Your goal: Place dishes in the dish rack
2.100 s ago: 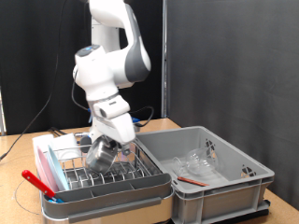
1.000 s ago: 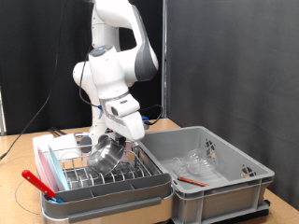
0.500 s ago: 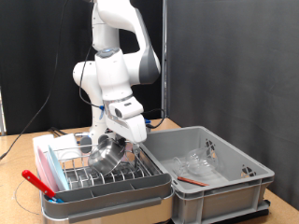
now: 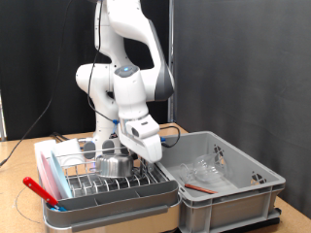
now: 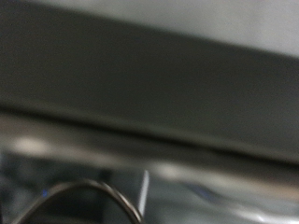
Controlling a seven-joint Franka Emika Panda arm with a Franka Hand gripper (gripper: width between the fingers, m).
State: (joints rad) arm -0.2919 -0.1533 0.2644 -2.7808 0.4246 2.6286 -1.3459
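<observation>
one steel bowl sits in the dish rack.

Dish rack: middle slots occupied by steel bowl; wires bare at exterior view's right end. Access from above blocked by the pincer. Grey crate: interior holds clear glassware and a slim red object.

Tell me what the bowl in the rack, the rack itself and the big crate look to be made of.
Bowl: probably steel, shiny, with bright reflections on its side. Rack: thin silver metal wire, judging by its glinting bars. Crate: likely plastic, matte grey with thick moulded walls.
</observation>
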